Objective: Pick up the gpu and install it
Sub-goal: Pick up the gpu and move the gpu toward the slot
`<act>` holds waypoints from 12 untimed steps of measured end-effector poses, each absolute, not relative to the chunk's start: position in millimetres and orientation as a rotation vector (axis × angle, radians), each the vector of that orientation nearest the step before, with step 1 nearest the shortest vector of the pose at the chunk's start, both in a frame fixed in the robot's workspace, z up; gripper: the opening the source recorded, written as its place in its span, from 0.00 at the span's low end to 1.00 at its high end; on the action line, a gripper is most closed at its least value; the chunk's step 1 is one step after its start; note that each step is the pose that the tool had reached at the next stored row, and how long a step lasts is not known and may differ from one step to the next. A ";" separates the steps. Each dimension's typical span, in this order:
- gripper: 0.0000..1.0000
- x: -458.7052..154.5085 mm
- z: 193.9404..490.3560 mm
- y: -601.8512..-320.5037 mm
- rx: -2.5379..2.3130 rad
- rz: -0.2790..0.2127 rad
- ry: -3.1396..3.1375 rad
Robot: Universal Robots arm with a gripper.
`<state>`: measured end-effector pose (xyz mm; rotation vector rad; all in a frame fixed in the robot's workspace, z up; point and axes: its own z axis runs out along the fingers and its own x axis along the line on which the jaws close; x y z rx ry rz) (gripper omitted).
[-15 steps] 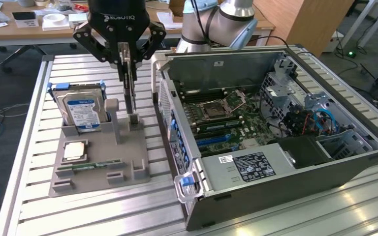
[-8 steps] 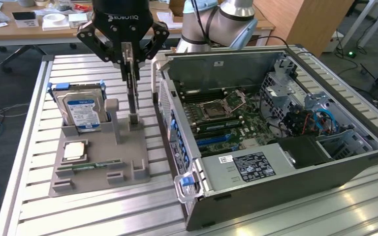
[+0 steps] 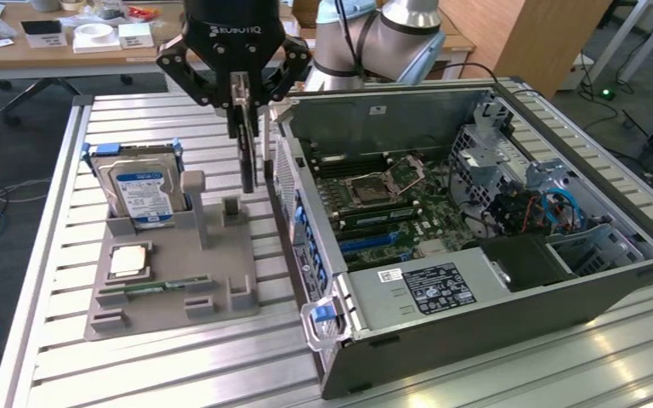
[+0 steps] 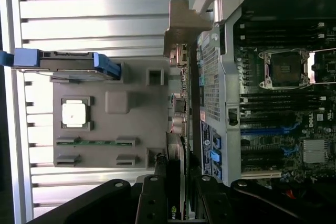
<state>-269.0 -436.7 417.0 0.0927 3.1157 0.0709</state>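
Observation:
The gpu hangs on edge from my gripper, which is shut on its upper edge. The card is off the table, above the gap between the grey parts tray and the side wall of the open computer case. In the wrist view the gpu runs edge-on away from the gripper, and its silver end bracket is at the far end. It hangs just outside the case wall. The motherboard lies exposed inside the case, with blue slots near its front.
On the tray stand a hard drive with a blue label, a processor chip and a thin green RAM stick. Two grey upright posts rise from the tray beside the card. Desks with clutter stand behind the ribbed metal table.

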 end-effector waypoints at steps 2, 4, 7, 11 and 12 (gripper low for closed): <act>0.26 -262.7 416.9 -436.7 0.090 0.072 3.116; 0.26 -256.7 416.9 -436.8 0.087 0.073 3.116; 0.26 -247.2 416.9 -436.7 0.085 0.074 3.116; 0.26 -235.1 416.9 -436.7 0.081 0.075 3.116; 0.26 -232.1 416.9 -436.7 0.081 0.076 3.116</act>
